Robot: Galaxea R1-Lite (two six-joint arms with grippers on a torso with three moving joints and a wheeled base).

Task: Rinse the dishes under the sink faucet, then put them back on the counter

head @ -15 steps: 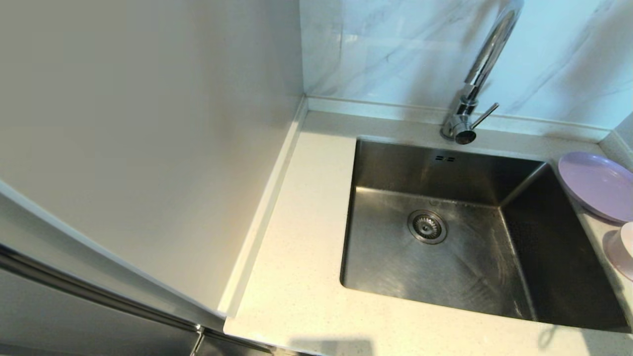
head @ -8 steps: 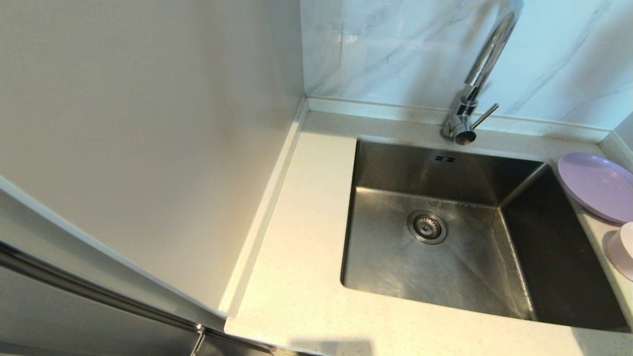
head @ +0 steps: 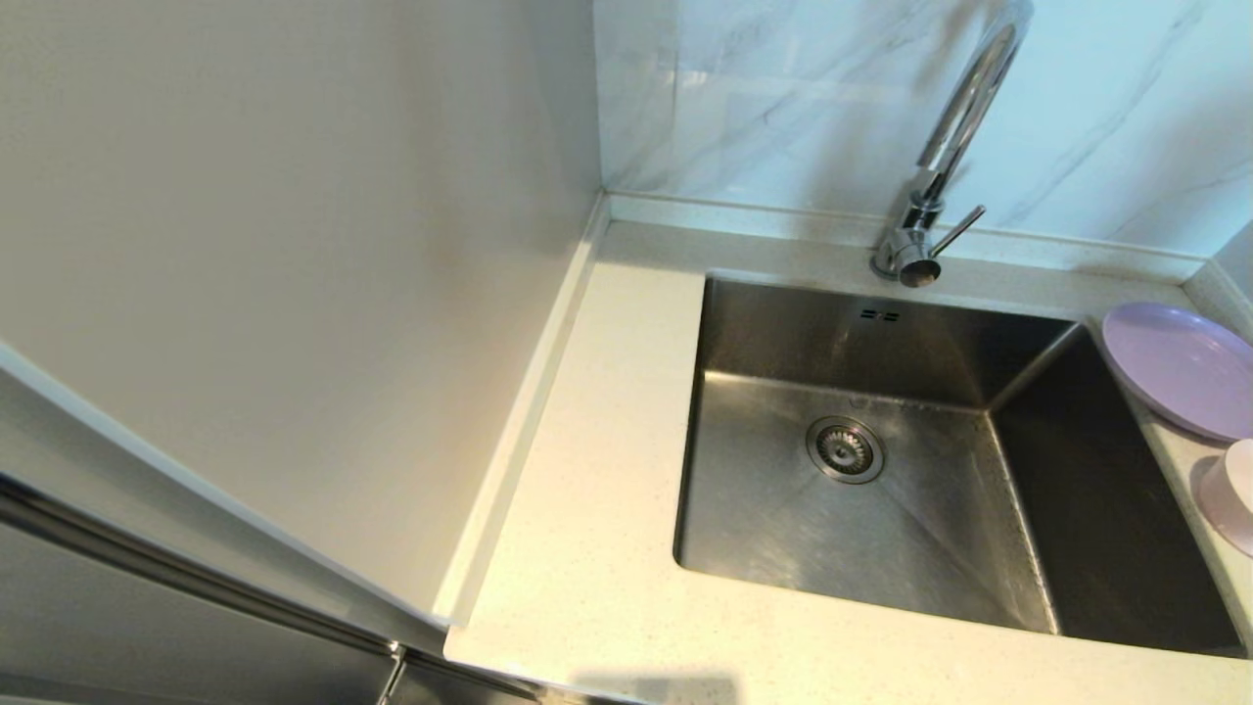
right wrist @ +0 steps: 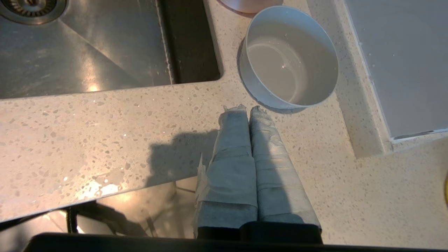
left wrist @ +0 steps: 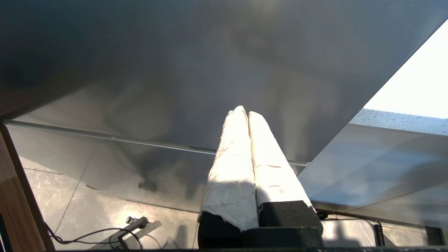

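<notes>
Your right tool [right wrist: 247, 109] is clenched with nothing between its taped fingers [right wrist: 232, 147]; only its own wrist view shows it, low at the centre of that frame, hanging above the front strip of the table [right wrist: 105, 122]. Just beyond the fingertips in that picture stands an open, empty bowl [right wrist: 288, 57], upright on the table, close to the tool but not touching it. It looks greyish there. Past the bowl, at the top edge, a sliver of a second round dish [right wrist: 250, 3] peeks in. The upper left of that frame holds the corner of the sink [right wrist: 87, 52] and part of its drain [right wrist: 31, 8].

Your left tool [left wrist: 246, 112] is also clenched on nothing. Its wrist view shows it above the table level, angled down in front of a dark cabinet panel [left wrist: 175, 70], with floor tiles [left wrist: 87, 210] and a cable [left wrist: 87, 234] in the lower left.

The head view shows neither arm. What it gives you instead is the whole layout: the sink [head: 881, 509] in the middle right, the faucet [head: 940, 166] at its back edge rising out of the top of the frame, its lever pointing right. The purple plate [head: 1180, 367] lies on the table [head: 587, 490] at the right edge, beside the sink's back right corner, and the pink bowl [head: 1235, 490] sits just in front of it, cut off by the frame.
</notes>
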